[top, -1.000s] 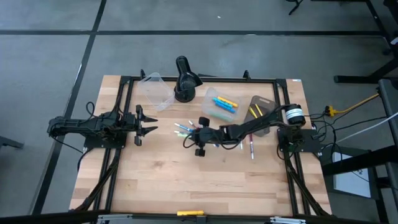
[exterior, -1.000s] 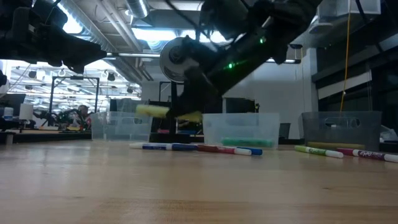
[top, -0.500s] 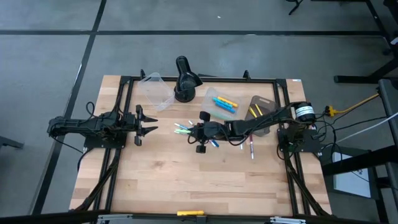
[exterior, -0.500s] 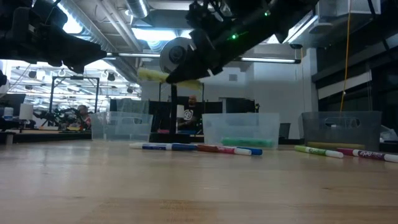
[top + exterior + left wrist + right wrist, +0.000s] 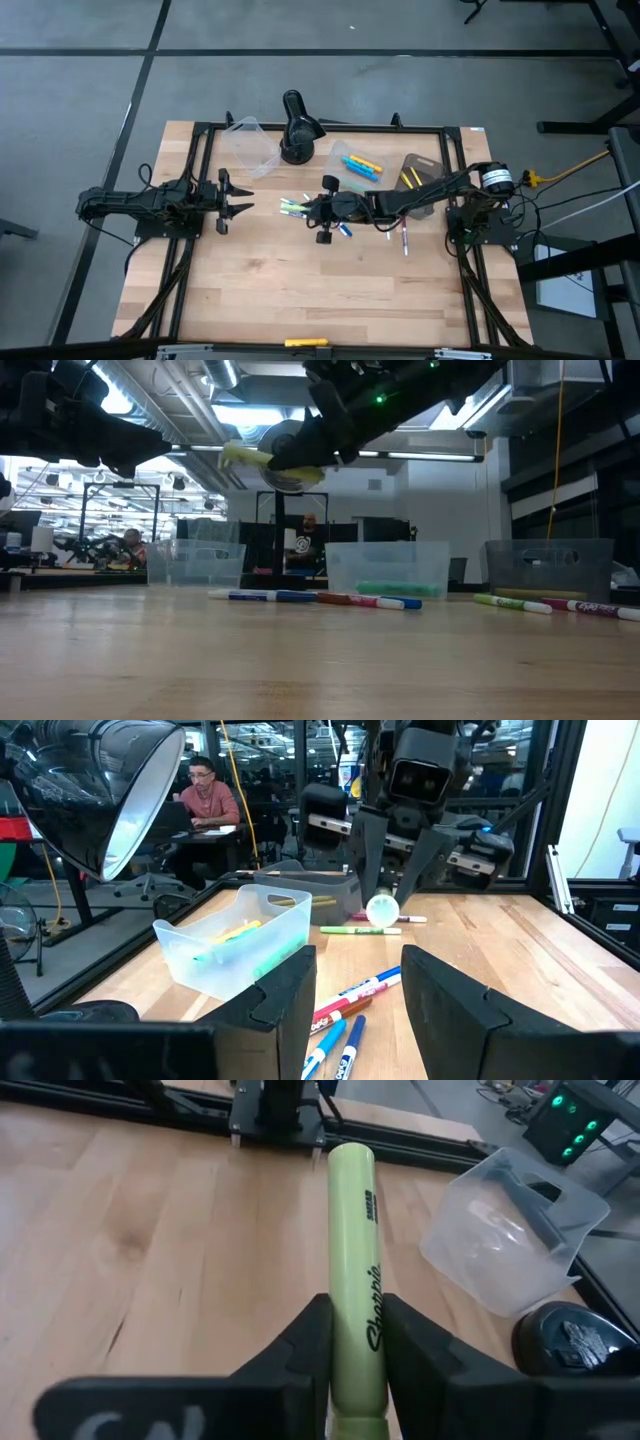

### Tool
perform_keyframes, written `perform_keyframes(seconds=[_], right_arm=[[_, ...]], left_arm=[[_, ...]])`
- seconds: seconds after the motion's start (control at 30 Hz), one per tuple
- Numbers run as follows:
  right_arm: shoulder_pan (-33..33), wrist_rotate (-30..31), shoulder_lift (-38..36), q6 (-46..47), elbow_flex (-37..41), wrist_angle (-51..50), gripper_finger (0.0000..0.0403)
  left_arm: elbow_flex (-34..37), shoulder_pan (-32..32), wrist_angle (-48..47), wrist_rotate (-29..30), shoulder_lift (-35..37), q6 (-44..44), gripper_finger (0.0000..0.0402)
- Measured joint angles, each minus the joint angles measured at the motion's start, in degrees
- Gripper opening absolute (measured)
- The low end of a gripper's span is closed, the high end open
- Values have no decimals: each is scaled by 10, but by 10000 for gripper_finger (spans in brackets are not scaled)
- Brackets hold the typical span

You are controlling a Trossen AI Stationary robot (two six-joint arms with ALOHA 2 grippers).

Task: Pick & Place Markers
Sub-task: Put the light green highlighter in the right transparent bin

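Note:
My right gripper point(image 5: 312, 209) is out over the middle of the table, shut on a yellow-green marker point(image 5: 354, 1260). The marker juts out toward the table's left point(image 5: 250, 458), well above the wood. Several more markers point(image 5: 342, 228) lie flat on the table under and right of the gripper, in blue, red, green and pink point(image 5: 320, 598). Others sit in the middle clear tub point(image 5: 358, 168). My left gripper point(image 5: 236, 208) waits open at the table's left side, its fingers pointing at the right gripper point(image 5: 382, 908). My right gripper pinches the marker's barrel point(image 5: 357, 1342) between its two fingers point(image 5: 305, 1350), on the part nearer the wrist. The marker lies along the fingers and sticks out past their tips. The fingers come level from the table's right. The marker is lifted clear and roughly level.
A clear tub point(image 5: 250, 146) stands upright at the far left. A black desk lamp point(image 5: 298, 128) stands beside it. A greyish tub point(image 5: 420, 174) with yellow markers sits at the far right under the right arm. The near half of the table point(image 5: 300, 290) is bare wood.
My right gripper has risen with the yellow-green marker, from just above the table to well above it, and has drawn a little toward the far edge. The marker has stayed in the shut fingers, pointing toward the table's left.

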State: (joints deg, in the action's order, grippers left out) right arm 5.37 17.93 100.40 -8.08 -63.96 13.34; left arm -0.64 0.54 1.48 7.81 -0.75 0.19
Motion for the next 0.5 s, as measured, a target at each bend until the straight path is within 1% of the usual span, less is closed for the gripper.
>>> perform_keyframes(seconds=[0.27,0.5], right_arm=[[-9,9,-3,-14,8,-6,73],[-45,10,-31,-1,55,15,71]], left_arm=[[0,0,0,0,0,0,143],[0,0,0,0,0,0,143]])
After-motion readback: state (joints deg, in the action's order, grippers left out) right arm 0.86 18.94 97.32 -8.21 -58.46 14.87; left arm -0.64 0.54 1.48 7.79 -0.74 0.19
